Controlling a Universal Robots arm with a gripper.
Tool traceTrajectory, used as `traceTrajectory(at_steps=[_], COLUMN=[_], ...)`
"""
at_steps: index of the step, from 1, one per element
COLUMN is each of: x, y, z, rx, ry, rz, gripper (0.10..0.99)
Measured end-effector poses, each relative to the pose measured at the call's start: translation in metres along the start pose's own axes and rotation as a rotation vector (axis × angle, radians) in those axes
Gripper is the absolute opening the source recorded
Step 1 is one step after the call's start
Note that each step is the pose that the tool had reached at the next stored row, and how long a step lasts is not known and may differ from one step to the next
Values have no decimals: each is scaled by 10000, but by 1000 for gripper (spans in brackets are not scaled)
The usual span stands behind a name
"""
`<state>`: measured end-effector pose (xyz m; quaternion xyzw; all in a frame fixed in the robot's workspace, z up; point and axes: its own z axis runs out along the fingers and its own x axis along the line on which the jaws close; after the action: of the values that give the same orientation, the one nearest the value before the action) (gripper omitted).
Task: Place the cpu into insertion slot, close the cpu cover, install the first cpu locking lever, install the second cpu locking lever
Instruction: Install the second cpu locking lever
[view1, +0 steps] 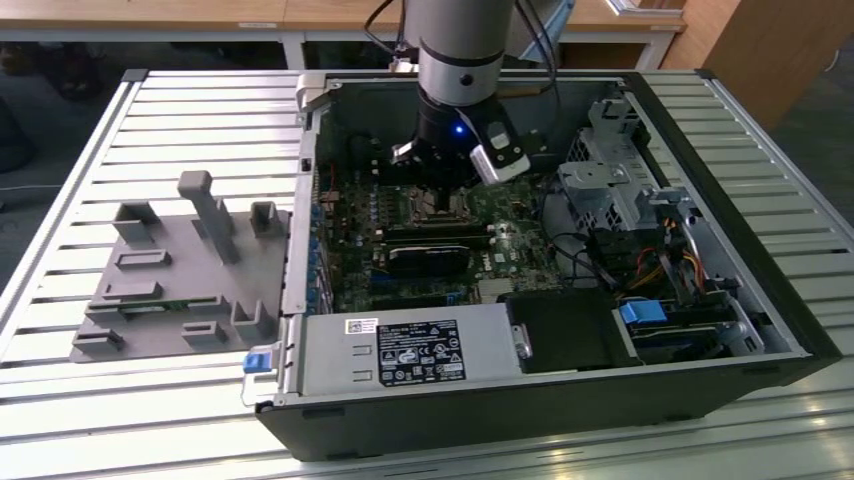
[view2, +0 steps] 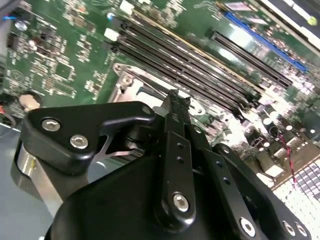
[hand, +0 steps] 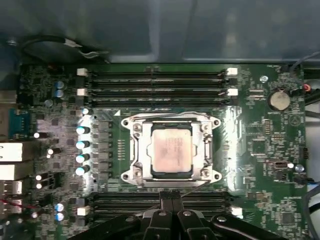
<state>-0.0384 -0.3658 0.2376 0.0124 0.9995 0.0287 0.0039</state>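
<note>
The cpu (hand: 171, 149), a pale beige square chip, lies flat in the insertion slot (hand: 125, 176) on the green motherboard. The silvery cpu cover (hand: 137, 150) is folded down around it, framing the chip. One thin wire lever (hand: 160, 114) runs along one side of the socket and another (hand: 175, 184) along the opposite side. My gripper (hand: 170, 196) stands shut just beside that second lever, fingertips pressed together with nothing visible between them. In the second wrist view the gripper (view2: 173, 96) tip hovers at the socket's metal edge (view2: 131, 82). In the exterior view the gripper (view1: 438, 190) reaches down into the open case over the socket.
Long black memory slots (hand: 155, 82) flank the socket on both sides. A coin battery (hand: 278, 98) and blue capacitors (hand: 81, 145) stand nearby. The case walls (view1: 787, 290), drive cage (view1: 614, 190) and power supply (view1: 400, 350) enclose the board. A grey fixture (view1: 174, 270) sits at the exterior view's left.
</note>
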Motion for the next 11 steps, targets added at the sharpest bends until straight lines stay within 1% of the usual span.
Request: traceTrajectory(at_steps=[4,11], x=[62,64], y=[-3,-17], z=[16,27], rx=[2,-8], ry=[1,1], rz=[1,0], gripper=[106,106])
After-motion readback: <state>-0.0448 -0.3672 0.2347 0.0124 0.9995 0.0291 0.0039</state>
